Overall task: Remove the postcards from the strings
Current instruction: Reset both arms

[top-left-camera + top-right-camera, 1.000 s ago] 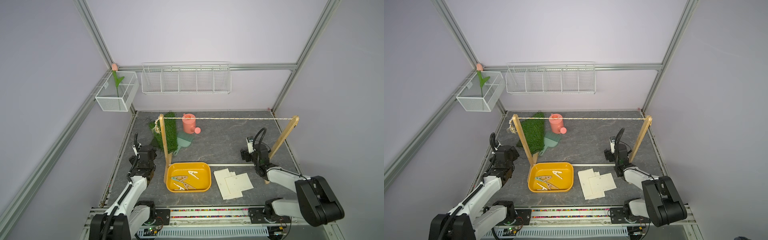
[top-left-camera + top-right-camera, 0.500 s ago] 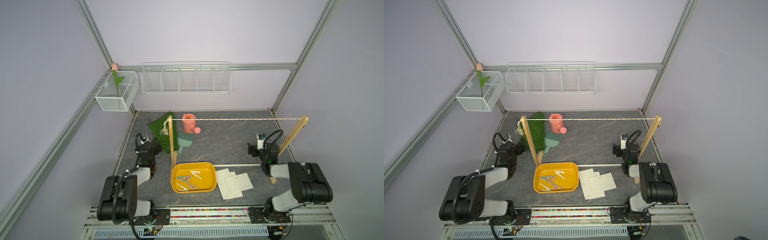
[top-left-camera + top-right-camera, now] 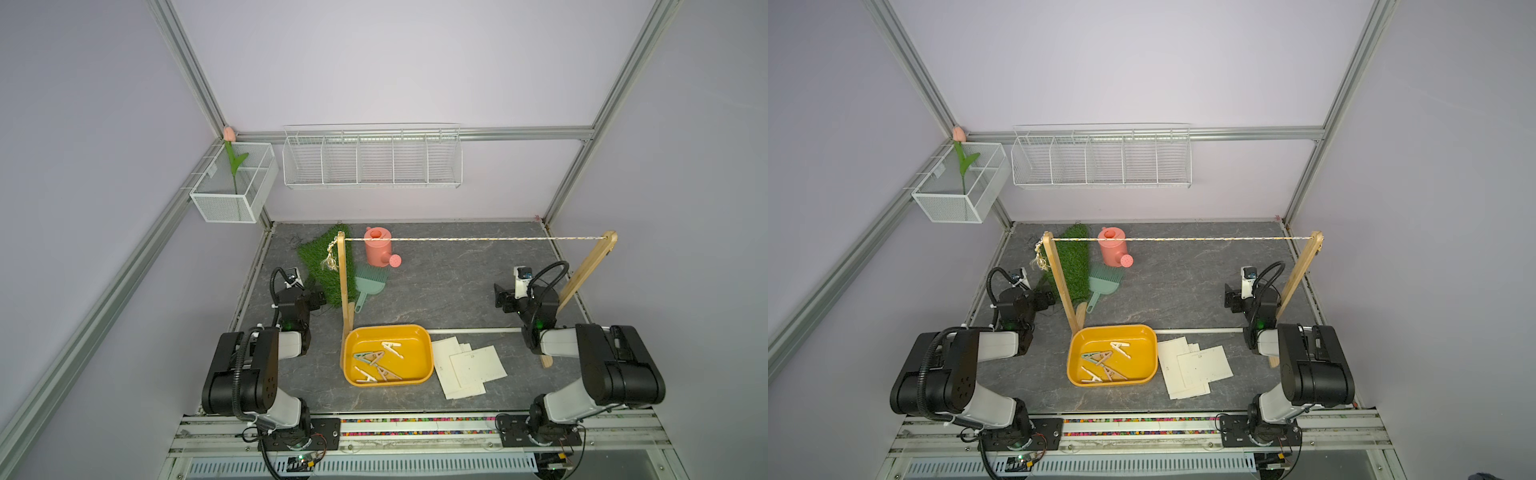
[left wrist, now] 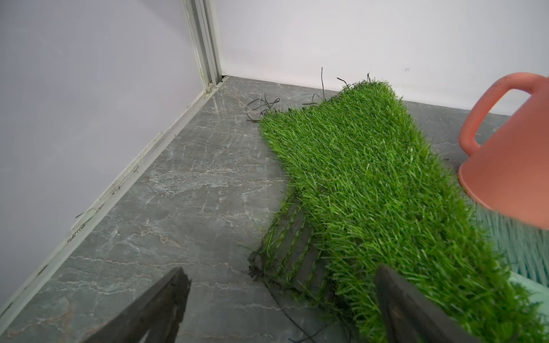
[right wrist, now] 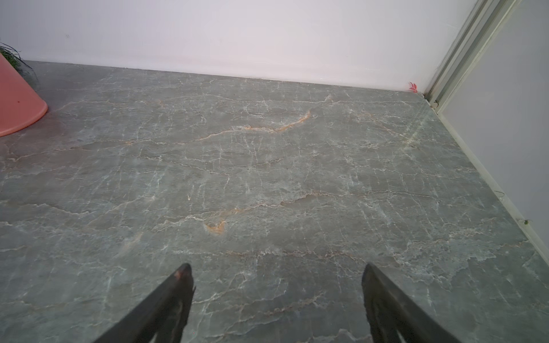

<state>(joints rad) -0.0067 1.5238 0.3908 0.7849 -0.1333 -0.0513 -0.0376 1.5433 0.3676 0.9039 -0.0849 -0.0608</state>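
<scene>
The postcards (image 3: 469,368) (image 3: 1196,368) lie in a loose overlapping stack on the grey table, right of the yellow tray. The string (image 3: 473,239) (image 3: 1163,239) runs bare between two wooden posts, with nothing hanging on it. My left gripper (image 3: 318,300) (image 4: 282,273) is open and empty, low over the table at the edge of the grass mat (image 4: 356,178). My right gripper (image 3: 500,300) (image 5: 276,268) is open and empty over bare table near the right post (image 3: 586,274). Both arms are folded back near the front rail.
A yellow tray (image 3: 388,328) with several clothespins stands by the left post (image 3: 343,291). A pink watering can (image 3: 378,247) and a green dustpan (image 3: 370,282) sit at the back left. A white rod (image 3: 473,331) lies along the rack's base. Wire baskets (image 3: 372,160) hang on the walls.
Both arms have moved a little away from the front rail. The rack and the yellow tray stand a little further right than a second ago. The left jaws have opened wider.
</scene>
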